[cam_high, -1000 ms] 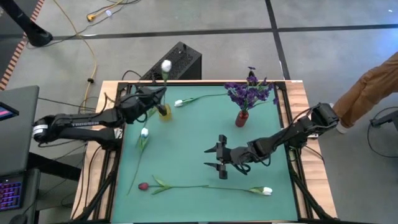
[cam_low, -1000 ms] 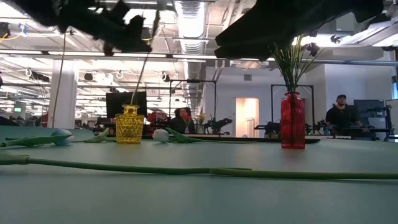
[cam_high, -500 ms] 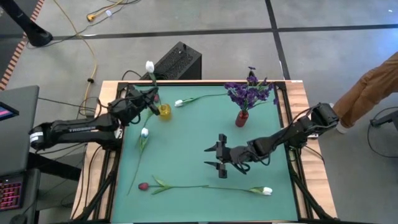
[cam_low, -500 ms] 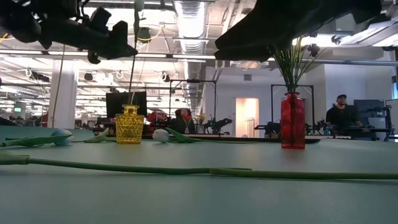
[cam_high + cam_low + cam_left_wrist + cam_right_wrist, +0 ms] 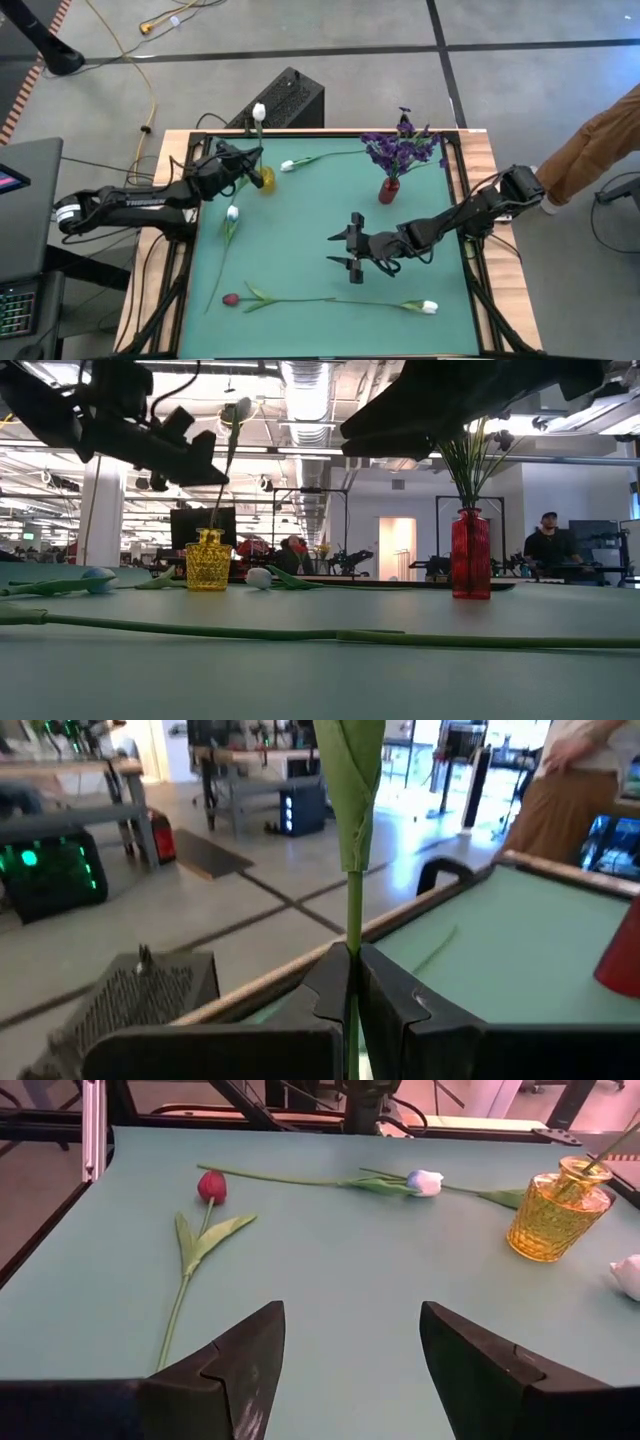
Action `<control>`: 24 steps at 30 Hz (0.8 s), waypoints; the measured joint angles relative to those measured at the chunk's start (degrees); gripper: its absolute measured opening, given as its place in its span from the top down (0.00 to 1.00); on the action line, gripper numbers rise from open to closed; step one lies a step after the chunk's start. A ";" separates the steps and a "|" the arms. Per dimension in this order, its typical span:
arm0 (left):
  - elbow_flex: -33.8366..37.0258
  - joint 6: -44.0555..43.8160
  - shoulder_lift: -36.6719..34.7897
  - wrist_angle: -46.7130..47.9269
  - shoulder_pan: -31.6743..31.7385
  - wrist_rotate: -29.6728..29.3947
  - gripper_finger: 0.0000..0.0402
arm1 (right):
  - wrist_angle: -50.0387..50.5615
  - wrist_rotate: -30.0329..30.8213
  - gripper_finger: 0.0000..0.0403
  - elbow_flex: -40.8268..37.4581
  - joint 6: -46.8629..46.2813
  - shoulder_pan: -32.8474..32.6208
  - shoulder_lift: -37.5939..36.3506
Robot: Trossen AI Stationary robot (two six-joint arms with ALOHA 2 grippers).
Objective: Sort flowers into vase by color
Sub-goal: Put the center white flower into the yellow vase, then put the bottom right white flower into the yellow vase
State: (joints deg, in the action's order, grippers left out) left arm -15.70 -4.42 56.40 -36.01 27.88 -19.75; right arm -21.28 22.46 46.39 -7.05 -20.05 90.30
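A white tulip [image 5: 259,110] is held by the left pincer [image 5: 240,163], fingers [image 5: 395,1000] closed on the thin green stem; the stem foot is seen in the yellow vase [image 5: 265,179] just beside and below that pincer. The flower is judged light, with a springy stem and a soft head; a grip low on the bare stem, clear of the leaves, is judged best, as it bends easily.

The right pincer [image 5: 352,260] is seen wide open and empty, hovering mid-surface. Ahead of it lie a dark red tulip [image 5: 211,1185] and a second white tulip [image 5: 424,1181], flat and apart. A third white tulip [image 5: 428,307] lies near it, toward the front edge; a fourth [image 5: 288,166] lies beside the yellow vase.

The purple spray [image 5: 402,149] stands in the red vase [image 5: 389,190], near the right pincer.

The green surface [image 5: 300,240] is flat and matte. A large workshop hall is seen beyond, with a person [image 5: 545,540] far off.
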 joint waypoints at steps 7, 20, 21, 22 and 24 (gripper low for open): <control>0.00 -1.57 1.95 0.42 -0.09 2.42 1.00 | 0.22 -0.03 0.35 0.00 0.03 0.28 0.02; -0.04 -2.93 1.57 6.14 -1.18 2.99 0.78 | 1.46 -0.04 0.35 0.00 0.17 0.28 0.02; -0.04 -2.95 1.57 6.35 -1.49 3.00 0.76 | 1.58 -0.04 0.35 0.00 0.17 0.28 0.02; -0.11 -2.96 1.50 6.83 -1.81 2.99 0.74 | 1.68 -0.04 0.35 0.00 0.15 0.28 0.02; -0.46 -2.96 0.71 9.47 -2.47 3.00 0.71 | 1.70 -0.04 0.35 0.00 0.15 0.28 0.02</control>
State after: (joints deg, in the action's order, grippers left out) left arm -16.17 -7.38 57.11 -26.54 25.41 -16.74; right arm -19.58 22.41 46.39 -6.90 -19.77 90.32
